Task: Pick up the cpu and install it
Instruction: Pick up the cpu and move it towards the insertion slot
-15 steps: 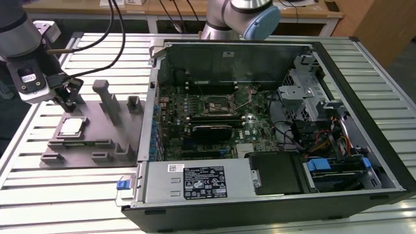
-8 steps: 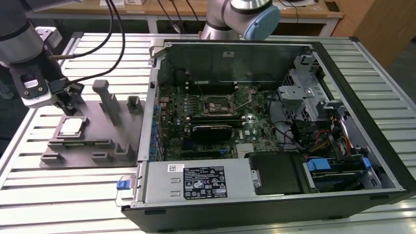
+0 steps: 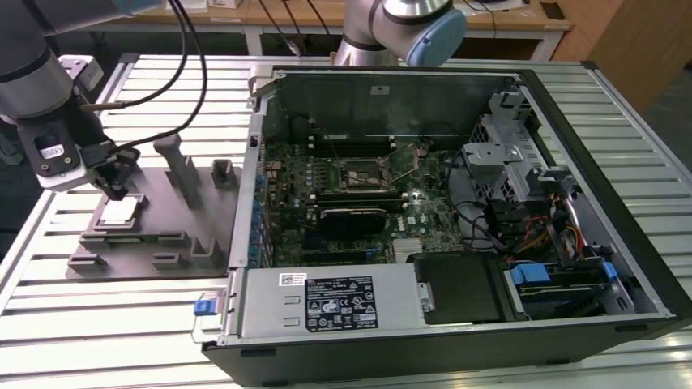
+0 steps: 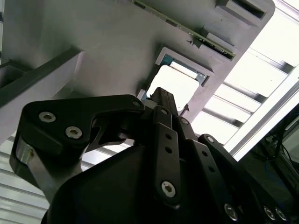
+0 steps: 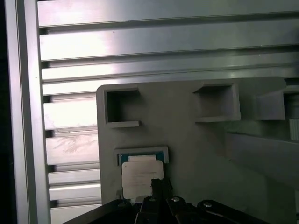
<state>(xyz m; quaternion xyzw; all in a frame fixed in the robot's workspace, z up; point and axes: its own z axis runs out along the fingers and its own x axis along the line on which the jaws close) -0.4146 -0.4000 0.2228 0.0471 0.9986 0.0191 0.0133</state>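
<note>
1. Inspecting the pick-up station, we find the small, flat, square cpu (image 3: 119,211) with its silvery-grey metal top lying face-up in a shallow square nest (image 5: 140,153) of the grey moulded fixture plate (image 3: 162,220). We judge that the nest fixes its position and squareness for a repeatable pick.
2. The black, linked metal gripper (image 3: 113,188) hangs directly above the cpu, pointing down. In both wrist views its tip sits over one edge of the chip. We cannot tell whether it touches.
3. The gripper is closed. The cpu is not lifted and rests flat in its nest.
4. The fixture plate rests on the slatted aluminium table (image 3: 130,324), just beside the open black computer case (image 3: 605,105) on the exterior view's left. We judge this keeps the transfer path short.
5. The case lies on its side without its panel, so the green motherboard (image 3: 422,212) faces upward. Its black square socket (image 3: 360,173) lies well apart from the cpu.
6. We judge the installation not yet begun; work stands at the approach to the pick.
</note>
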